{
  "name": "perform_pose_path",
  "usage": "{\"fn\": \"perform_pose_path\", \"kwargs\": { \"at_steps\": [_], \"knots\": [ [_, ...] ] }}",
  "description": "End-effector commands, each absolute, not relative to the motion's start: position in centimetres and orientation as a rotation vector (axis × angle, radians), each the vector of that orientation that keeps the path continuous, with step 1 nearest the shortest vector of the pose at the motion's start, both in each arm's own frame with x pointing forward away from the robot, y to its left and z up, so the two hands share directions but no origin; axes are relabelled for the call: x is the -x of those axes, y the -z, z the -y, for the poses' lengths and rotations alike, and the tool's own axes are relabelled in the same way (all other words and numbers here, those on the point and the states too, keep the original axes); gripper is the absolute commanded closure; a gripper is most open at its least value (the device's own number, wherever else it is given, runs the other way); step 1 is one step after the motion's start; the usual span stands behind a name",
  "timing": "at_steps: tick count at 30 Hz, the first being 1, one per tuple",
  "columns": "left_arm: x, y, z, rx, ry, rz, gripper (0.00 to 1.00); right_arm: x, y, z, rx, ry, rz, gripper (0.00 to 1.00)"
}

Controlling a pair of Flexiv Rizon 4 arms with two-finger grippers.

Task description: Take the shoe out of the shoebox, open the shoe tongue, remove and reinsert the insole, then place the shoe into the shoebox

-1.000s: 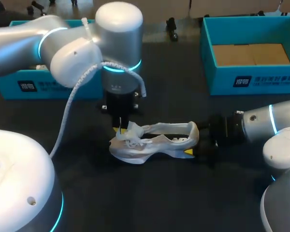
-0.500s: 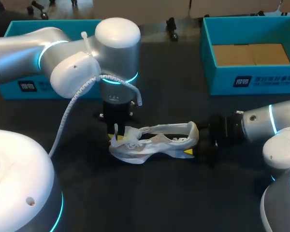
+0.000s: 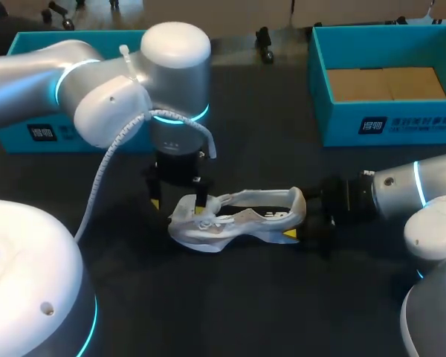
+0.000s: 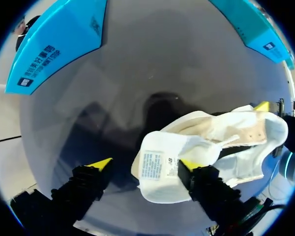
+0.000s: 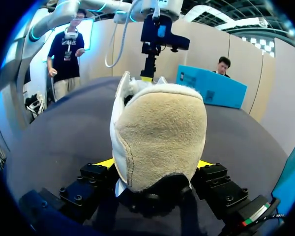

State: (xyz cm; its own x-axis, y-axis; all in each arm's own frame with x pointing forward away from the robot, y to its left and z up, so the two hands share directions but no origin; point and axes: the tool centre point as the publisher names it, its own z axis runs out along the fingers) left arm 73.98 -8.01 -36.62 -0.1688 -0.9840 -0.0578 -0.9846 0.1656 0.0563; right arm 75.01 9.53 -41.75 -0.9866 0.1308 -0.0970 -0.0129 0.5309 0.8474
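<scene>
Shoe (image 3: 234, 219) on table (image 3: 230, 297), outside shoebox (image 3: 386, 123); box well apart, beyond shoe heel. Right gripper (image 5: 155, 163) clamped on shoe heel, both sides. Left gripper (image 4: 145, 164) over shoe toe end, fingers spread, grasping nothing; tongue (image 4: 155, 173) against one finger.

Robotics lab: 2 robot arms (image 3: 97, 97), dark table (image 3: 253, 305)

Head view overhead, far; wrist views close; all share shoe (image 3: 230, 221)
</scene>
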Motion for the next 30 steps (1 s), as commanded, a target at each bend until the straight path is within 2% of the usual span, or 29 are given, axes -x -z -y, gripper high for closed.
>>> {"fn": "perform_pose_path", "kwargs": {
  "at_steps": [1, 8, 28, 30],
  "knots": [
    [-73.4, 35.3, 7.7, 2.0, -0.066, -2.412, 0.05, -75.1, 42.0, -10.0, -0.105, -1.44, -2.621, 1.0],
    [-73.3, 33.7, 9.0, 1.952, -0.003, -2.468, 0.0, -75.1, 42.0, -10.0, -0.105, -1.44, -2.621, 1.0],
    [-75.8, 28.0, 14.2, 1.396, 0.324, -2.808, 0.0, -75.1, 42.0, -10.0, -0.105, -1.44, -2.621, 1.0],
    [-75.9, 27.4, 14.6, 1.3, 0.329, -2.829, 0.03, -75.1, 42.0, -10.0, -0.105, -1.44, -2.621, 1.0]
  ]
}}
